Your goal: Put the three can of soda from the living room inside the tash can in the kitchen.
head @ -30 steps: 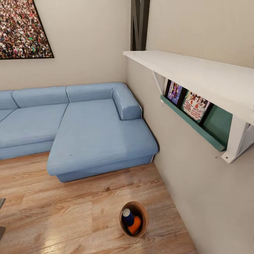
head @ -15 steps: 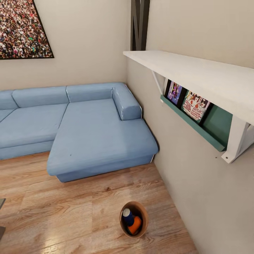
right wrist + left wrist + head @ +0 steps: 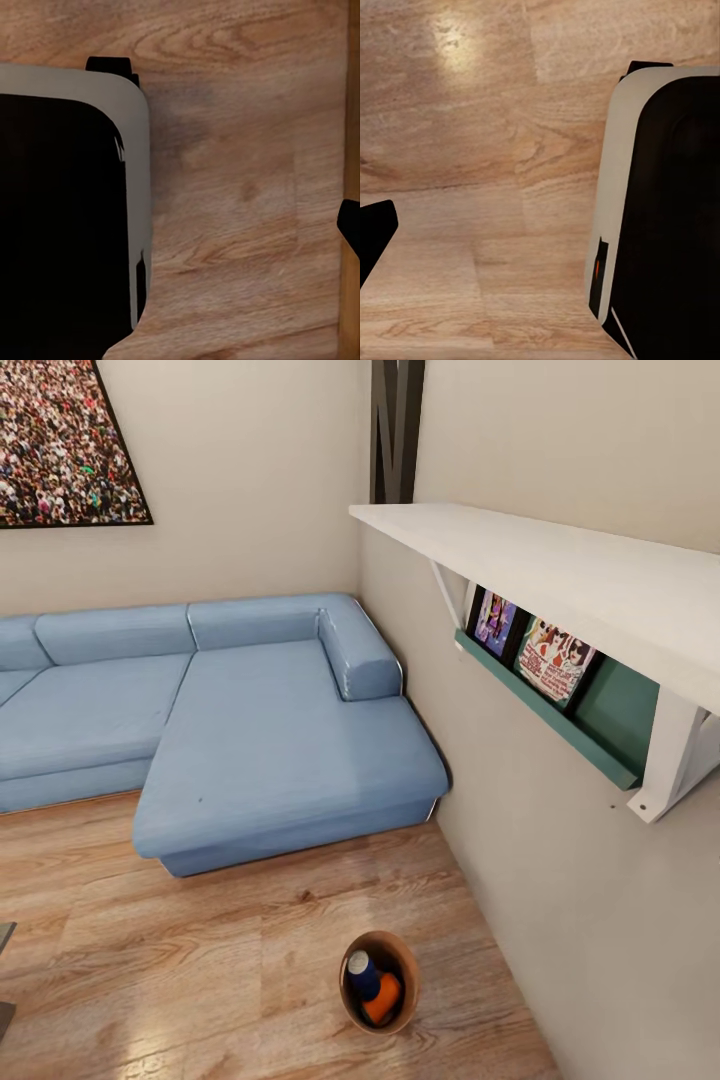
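Head view is showing a brown bin [image 3: 379, 981] sitting on the living-room floor [image 3: 200, 980], holding an orange can [image 3: 383, 1000] and blue can [image 3: 363, 975]. Pincer states: both open. Carrying it carelessly risks spilling cans.

Light-blue sofa [image 3: 230, 730], tan bin [image 3: 380, 980] holding orange [image 3: 383, 1000] and dark-blue cans [image 3: 362, 975].

Soft, even light fills the head view, bright with no hard shadows; only a faint dark band lies under the light-blue corner sofa [image 3: 250, 740] and below the white wall shelf [image 3: 560, 580]. The render is slightly soft, with straight lines leaning at the edges. In the left wrist view a pale glare spot sits on the wood-plank floor [image 3: 450, 34].
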### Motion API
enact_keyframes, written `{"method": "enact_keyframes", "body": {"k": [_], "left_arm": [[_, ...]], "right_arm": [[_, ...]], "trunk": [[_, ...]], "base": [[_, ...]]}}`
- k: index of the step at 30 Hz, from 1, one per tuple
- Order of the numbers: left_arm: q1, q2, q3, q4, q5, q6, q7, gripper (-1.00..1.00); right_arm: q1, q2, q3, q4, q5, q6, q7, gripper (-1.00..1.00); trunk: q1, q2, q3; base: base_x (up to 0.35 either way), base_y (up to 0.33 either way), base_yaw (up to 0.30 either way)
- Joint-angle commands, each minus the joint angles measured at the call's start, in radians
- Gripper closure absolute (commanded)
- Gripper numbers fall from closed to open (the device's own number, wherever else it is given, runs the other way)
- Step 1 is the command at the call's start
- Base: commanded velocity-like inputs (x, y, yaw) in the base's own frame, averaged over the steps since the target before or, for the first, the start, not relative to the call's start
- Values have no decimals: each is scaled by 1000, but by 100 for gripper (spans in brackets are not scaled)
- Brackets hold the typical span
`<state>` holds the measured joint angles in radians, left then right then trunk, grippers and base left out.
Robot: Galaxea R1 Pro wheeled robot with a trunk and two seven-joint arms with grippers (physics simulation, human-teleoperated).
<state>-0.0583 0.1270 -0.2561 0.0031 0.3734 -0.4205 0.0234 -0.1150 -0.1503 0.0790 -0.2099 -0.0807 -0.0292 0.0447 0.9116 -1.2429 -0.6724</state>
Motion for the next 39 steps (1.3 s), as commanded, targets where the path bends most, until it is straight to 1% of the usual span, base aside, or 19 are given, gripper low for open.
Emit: {"method": "enact_keyframes", "body": {"k": [1,18,22,25,33,39], "left_arm": [[0,0,0,0,0,0,0,-100],[0,-5,-1,-1,-1,0,-3,-100],[0,-6,-1,-1,0,0,-3,-100],[0,-6,-1,-1,0,0,-3,-100],[0,-6,0,-1,1,0,-3,-100],[0,-6,0,-1,0,0,-3,-100]], "right_arm": [[0,0,1,1,1,0,0,-100],[0,-5,2,14,2,0,-4,-100],[0,1,3,15,1,1,-5,-100],[0,13,2,21,-2,1,-5,-100],[0,71,1,47,-6,2,-5,-100],[0,79,-2,53,-7,2,-5,-100]], "trunk": [[0,0,0],[0,0,0],[0,0,0],[0,0,0],[0,0,0],[0,0,0]], "base": [[0,0,0],[0,0,0],[0,0,0],[0,0,0],[0,0,0],[0,0,0]]}}
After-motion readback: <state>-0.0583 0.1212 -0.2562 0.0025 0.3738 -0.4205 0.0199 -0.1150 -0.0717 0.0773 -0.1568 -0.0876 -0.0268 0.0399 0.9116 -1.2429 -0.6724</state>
